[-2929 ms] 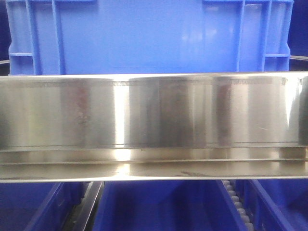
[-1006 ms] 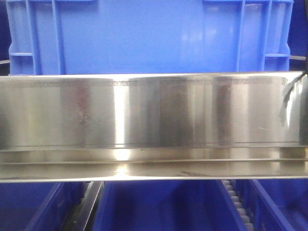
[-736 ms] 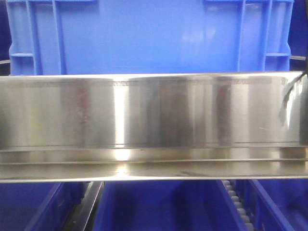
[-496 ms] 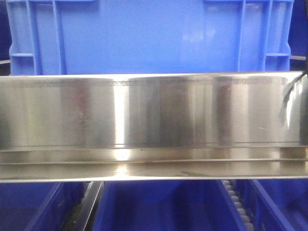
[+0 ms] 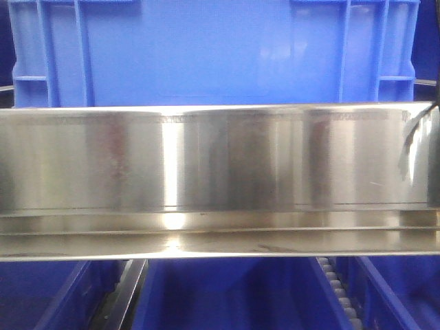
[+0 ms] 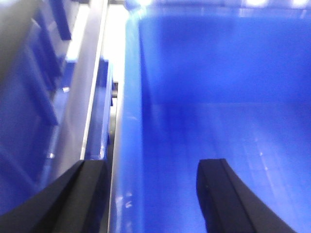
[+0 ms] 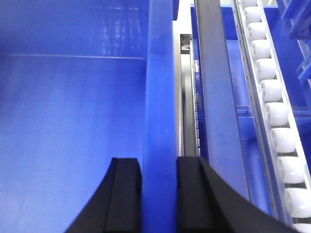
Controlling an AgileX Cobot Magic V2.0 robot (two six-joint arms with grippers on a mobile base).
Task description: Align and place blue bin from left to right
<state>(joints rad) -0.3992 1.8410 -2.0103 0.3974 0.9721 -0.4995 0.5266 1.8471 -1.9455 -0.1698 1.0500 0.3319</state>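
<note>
The blue bin point(image 5: 206, 55) stands behind a steel rail and fills the top of the front view, showing its ribbed corners. In the left wrist view my left gripper point(image 6: 153, 194) is open. Its black fingers point(image 6: 87, 194) straddle the bin's left wall rim point(image 6: 127, 145), one outside and one over the bin's inside point(image 6: 218, 97). In the right wrist view my right gripper point(image 7: 159, 194) is shut on the bin's right wall point(image 7: 160, 97), with a pad pressed on each side of the rim.
A wide steel rail point(image 5: 220, 165) crosses the front view. Below it are more blue tubs point(image 5: 227, 295) and a roller track point(image 5: 340, 289). White rollers point(image 7: 272, 92) run right of the bin. A metal rail point(image 6: 90, 97) and another ribbed blue crate point(image 6: 34, 97) lie to its left.
A dark reflection has appeared at the steel rail's right end since the earliest frame. The bin has not visibly moved.
</note>
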